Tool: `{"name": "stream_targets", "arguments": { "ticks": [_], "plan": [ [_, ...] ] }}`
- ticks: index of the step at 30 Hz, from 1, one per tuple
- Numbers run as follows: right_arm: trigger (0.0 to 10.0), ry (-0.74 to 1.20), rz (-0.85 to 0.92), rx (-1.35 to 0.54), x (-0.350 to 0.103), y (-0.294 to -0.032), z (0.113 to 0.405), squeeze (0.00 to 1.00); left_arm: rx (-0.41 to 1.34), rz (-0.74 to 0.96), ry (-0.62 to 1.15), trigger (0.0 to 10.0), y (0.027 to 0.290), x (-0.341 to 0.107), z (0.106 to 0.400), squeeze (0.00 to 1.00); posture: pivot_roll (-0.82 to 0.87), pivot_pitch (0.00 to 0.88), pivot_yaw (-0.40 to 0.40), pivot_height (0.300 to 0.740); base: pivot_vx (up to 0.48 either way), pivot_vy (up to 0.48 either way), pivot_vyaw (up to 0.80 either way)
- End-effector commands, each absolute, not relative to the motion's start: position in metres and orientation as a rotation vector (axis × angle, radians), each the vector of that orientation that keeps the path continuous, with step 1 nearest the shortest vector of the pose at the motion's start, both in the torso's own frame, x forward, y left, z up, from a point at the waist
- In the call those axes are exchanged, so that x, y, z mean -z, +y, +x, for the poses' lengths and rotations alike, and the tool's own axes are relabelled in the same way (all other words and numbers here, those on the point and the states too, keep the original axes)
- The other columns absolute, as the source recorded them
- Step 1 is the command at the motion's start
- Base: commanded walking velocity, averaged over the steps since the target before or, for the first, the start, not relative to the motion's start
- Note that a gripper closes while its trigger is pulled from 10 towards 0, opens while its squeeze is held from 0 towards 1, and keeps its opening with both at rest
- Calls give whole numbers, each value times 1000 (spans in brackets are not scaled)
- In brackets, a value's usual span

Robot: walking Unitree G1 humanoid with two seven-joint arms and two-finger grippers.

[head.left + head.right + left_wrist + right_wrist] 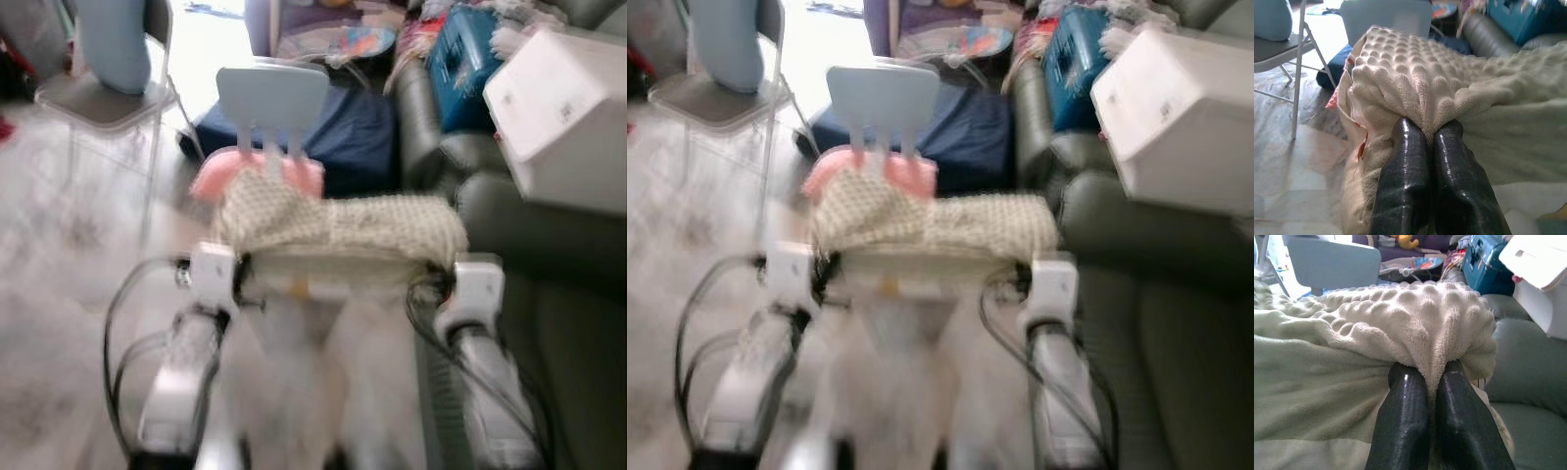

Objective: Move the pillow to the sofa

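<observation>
A cream pillow (pixel 338 227) with a bumpy fleece cover hangs in the air between my two arms, in front of my chest. My left gripper (pixel 1429 133) is shut on a fold of the pillow (pixel 1449 83) at its left end. At the other end my right gripper (pixel 1432 372) is shut on a pinch of the pillow (pixel 1400 318). The dark grey-green sofa (pixel 549 294) runs along my right, its seat cushion just beside the pillow's right end. The eye views are blurred.
A white box (pixel 563 117) and a blue crate (pixel 460 54) lie on the sofa's far part. Straight ahead stands a small light-blue chair (pixel 271 98) with a pink seat, with a navy cushion (pixel 343 132) behind it. A folding chair (pixel 108 88) stands at the left.
</observation>
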State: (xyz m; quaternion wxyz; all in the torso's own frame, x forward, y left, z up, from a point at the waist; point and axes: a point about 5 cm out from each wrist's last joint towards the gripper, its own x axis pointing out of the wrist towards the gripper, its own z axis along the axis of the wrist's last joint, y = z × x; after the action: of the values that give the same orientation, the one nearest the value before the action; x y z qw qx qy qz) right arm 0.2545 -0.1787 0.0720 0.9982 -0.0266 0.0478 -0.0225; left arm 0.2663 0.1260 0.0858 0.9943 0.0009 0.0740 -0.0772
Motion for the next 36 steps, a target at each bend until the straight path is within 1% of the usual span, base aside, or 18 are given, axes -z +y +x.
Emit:
{"name": "stream_targets", "arguments": {
  "ticks": [1, 5, 10, 14, 17, 25, 28, 36],
  "plan": [
    [10000, 84, -37, 71, -73, -183, 258, 0, 121, 6, 123, 10000, 136, -93, 273, 0, 11, 45, -58, 740, 0, 480, -500],
    [10000, 62, -39, 64, -77, -180, 266, 0, 154, 32, 118, 10000, 139, -95, 276, 0, 0, 55, -43, 740, 0, 480, -800],
    [10000, 53, -35, 75, -78, -180, 270, 0, 176, 37, 123, 10000, 137, -95, 277, 0, -10, 65, -22, 740, 0, 480, -800],
    [10000, 67, -37, 87, -73, -183, 269, 0, 258, 26, 138, 10000, 125, -96, 278, 0, 8, 85, -37, 740, 0, 480, -800],
    [10000, 82, -33, 76, -69, -181, 269, 0, 297, 30, 159, 10000, 123, -94, 276, 0, 19, 85, -41, 740, 0, 480, -800],
    [10000, 79, -17, 23, -70, -169, 272, 0, 263, 53, 133, 10000, 132, -95, 277, 0, 19, 88, -47, 740, 0, 480, -800],
    [10000, 85, -21, 13, -68, -167, 270, 0, 264, 40, 119, 10000, 131, -98, 278, 0, 20, 90, -47, 740, 0, 311, -800],
    [10000, 86, -20, 21, -68, -170, 270, 0, 313, 40, 82, 10000, 125, -104, 277, 0, 14, 99, -52, 740, 0, 0, -800]
  ]
}}
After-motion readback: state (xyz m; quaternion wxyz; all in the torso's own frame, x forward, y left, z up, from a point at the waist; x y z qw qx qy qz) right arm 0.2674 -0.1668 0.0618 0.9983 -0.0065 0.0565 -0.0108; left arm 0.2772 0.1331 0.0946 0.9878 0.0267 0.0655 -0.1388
